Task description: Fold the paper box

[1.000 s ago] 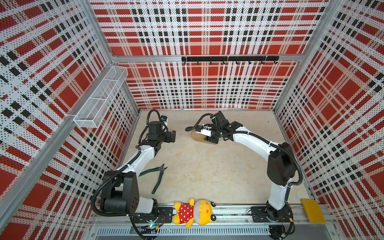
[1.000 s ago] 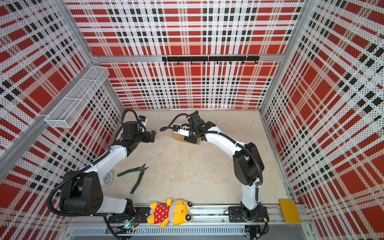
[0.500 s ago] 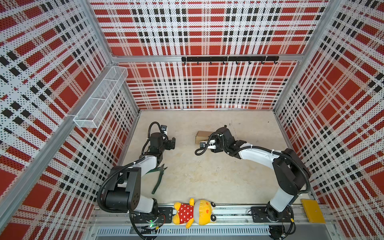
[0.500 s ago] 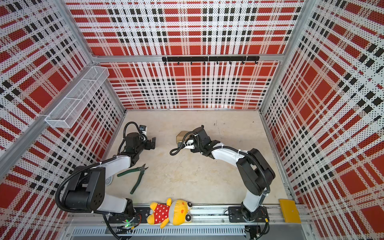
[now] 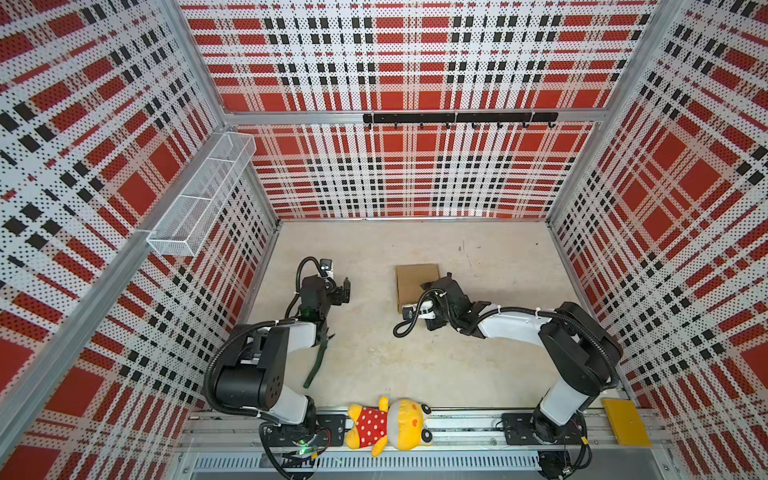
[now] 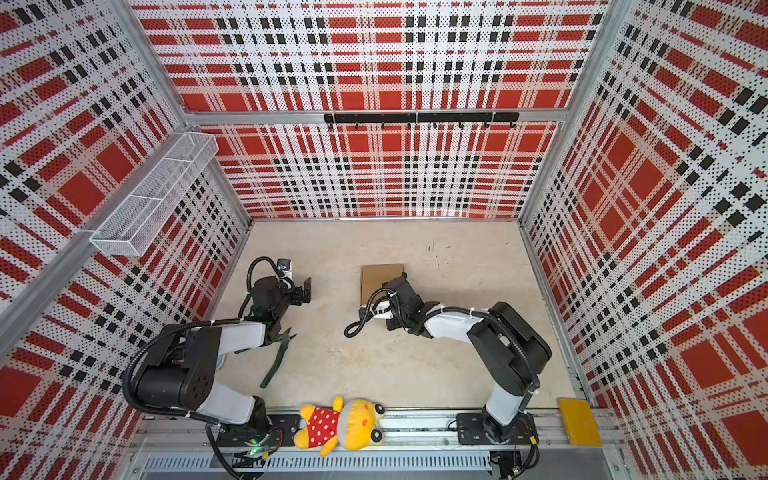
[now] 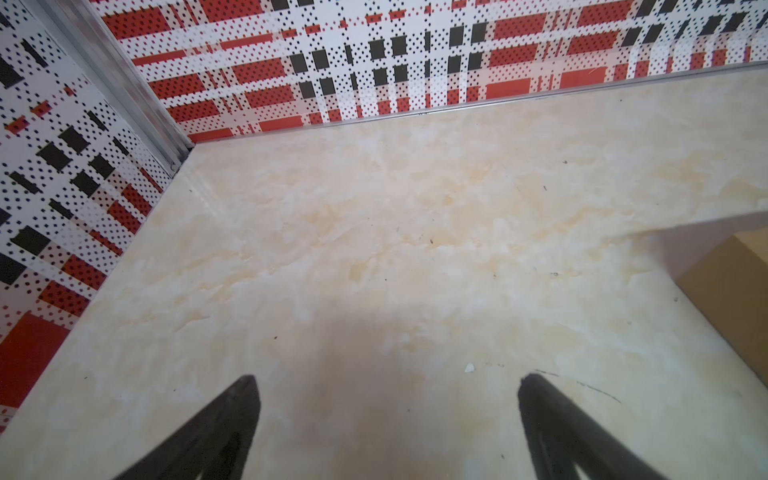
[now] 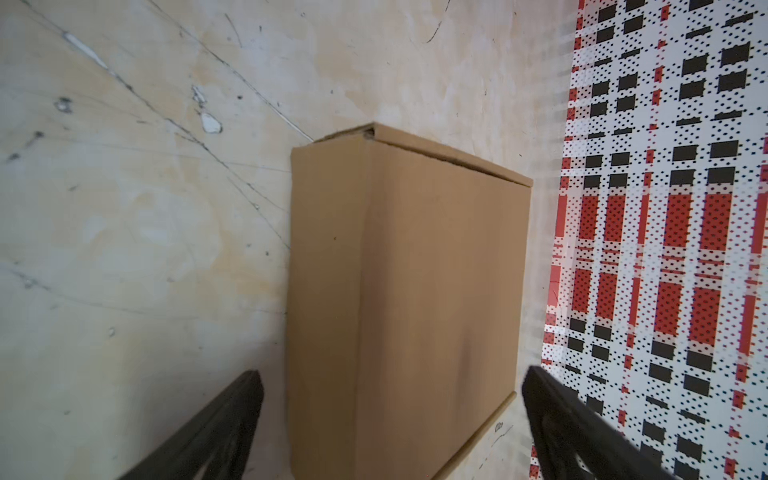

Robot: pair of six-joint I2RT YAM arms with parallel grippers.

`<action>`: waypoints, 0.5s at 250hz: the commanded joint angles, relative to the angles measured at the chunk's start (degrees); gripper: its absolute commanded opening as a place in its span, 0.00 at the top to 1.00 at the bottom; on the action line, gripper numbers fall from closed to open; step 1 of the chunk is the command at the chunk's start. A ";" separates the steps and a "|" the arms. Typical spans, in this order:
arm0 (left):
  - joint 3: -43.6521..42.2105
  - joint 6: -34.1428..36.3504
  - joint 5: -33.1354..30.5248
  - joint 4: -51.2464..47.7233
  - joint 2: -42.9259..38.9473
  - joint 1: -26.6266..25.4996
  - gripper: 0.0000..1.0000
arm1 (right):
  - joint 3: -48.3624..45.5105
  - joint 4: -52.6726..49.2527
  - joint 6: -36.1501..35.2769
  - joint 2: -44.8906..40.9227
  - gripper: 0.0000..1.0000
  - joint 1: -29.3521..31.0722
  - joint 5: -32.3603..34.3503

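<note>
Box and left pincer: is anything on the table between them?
No. In both top views only bare table lies between the left pincer and the box.

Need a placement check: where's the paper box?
In both top views the paper box lies on the table centre-rear, right of the left pincer, its near end at the open right pincer.
</note>
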 commanded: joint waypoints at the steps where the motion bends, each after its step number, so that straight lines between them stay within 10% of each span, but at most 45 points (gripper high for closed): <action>1: -1.36 -1.56 -1.03 7.38 0.53 0.35 0.01 | -2.22 3.53 1.98 -3.39 0.00 0.93 1.26; 125: -3.60 -2.31 -2.05 13.56 2.43 0.69 0.01 | -13.89 10.99 18.22 -13.84 0.00 -0.38 9.38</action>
